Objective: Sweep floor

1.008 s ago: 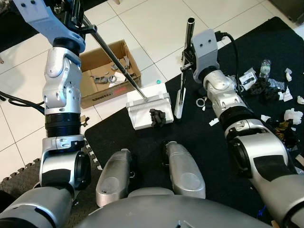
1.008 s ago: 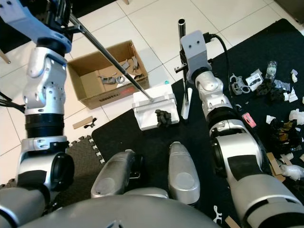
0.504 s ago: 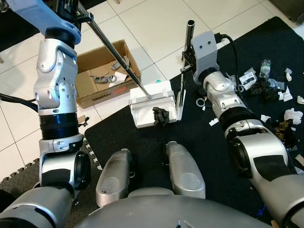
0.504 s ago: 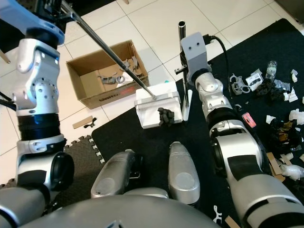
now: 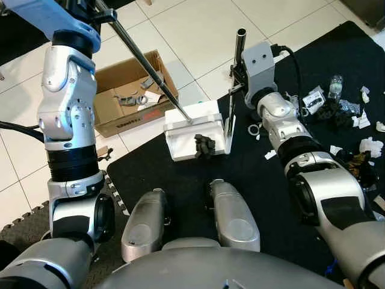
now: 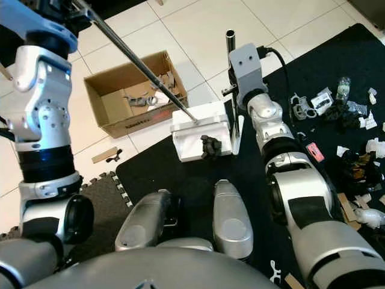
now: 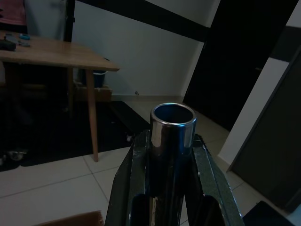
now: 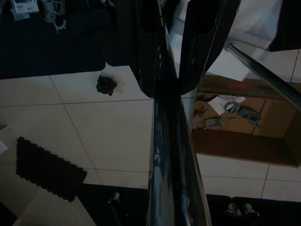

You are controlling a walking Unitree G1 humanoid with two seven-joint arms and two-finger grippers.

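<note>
High at my left side, my left arm stood raised, my left gripper [image 7: 171,155] clamped on the open top end of the dustpan handle [image 5: 144,60], a metal rod slanting down to the white dustpan [image 5: 195,137]. That pan sat at the edge of the black mat [image 5: 252,174], beside the cardboard box [image 5: 129,96], with a dark clump of debris [image 5: 205,145] on it. My right arm reached forward, right gripper [image 8: 176,52] closed around the upright broom pole [image 5: 239,57] just beside the pan's right edge.
</note>
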